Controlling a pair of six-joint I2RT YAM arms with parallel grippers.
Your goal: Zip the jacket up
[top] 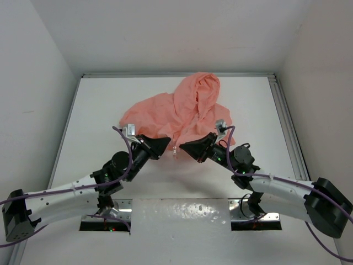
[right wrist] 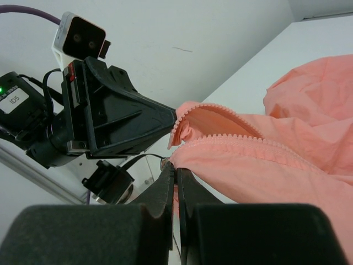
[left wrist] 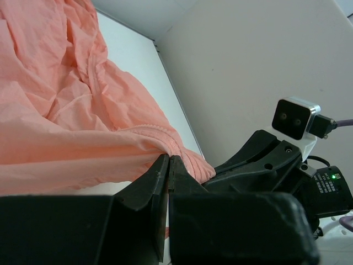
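The salmon-pink jacket [top: 185, 107] lies crumpled at the middle of the white table, hood toward the back wall. Its front is open at the bottom, and the zipper teeth [right wrist: 242, 141] run along both edges. My left gripper [top: 167, 144] is shut on the jacket's lower hem on the left side; in its wrist view the jaws [left wrist: 169, 158] pinch the fabric [left wrist: 66, 110]. My right gripper [top: 184, 147] is shut on the opposite lower edge, at the bottom end of the zipper [right wrist: 176, 168]. The two grippers face each other, tips a few centimetres apart.
The white table [top: 99, 110] is boxed in by white walls at left, back and right. A metal rail [top: 287, 121] runs along the right edge. A shiny plate [top: 182, 212] lies between the arm bases at the near edge.
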